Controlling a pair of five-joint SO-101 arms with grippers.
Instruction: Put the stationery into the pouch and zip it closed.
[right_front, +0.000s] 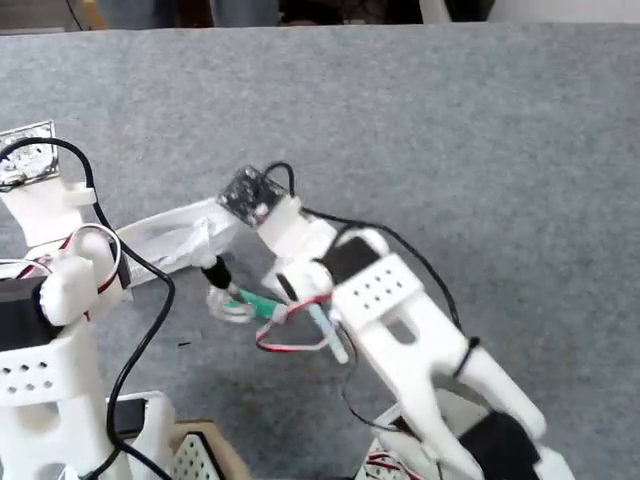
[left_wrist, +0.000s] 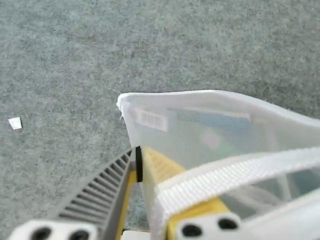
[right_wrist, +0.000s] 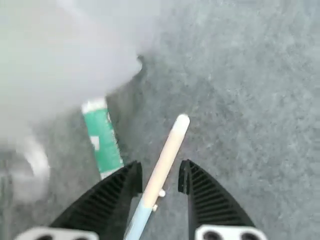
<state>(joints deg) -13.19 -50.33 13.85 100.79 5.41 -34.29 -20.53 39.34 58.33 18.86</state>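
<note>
Jaws of right gripper (right_wrist: 159, 176) narrowly parted, straddling pen (right_wrist: 167, 150) on bench (right_wrist: 250, 75), not yet pinching. Green-labelled stick (right_wrist: 102, 142) just beside. Left gripper (left_wrist: 145, 167) clamped on pouch (left_wrist: 210, 135) edge, likely to hold mouth steady for loading. Pouch at 10 o'clock from pen, high view.

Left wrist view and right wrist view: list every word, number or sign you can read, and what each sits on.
No text can be read.
Barcode sticker on the translucent white pouch: print too small to read.
White marks on the green tube: blurred.
Cream-and-blue pen: no print visible.
</note>
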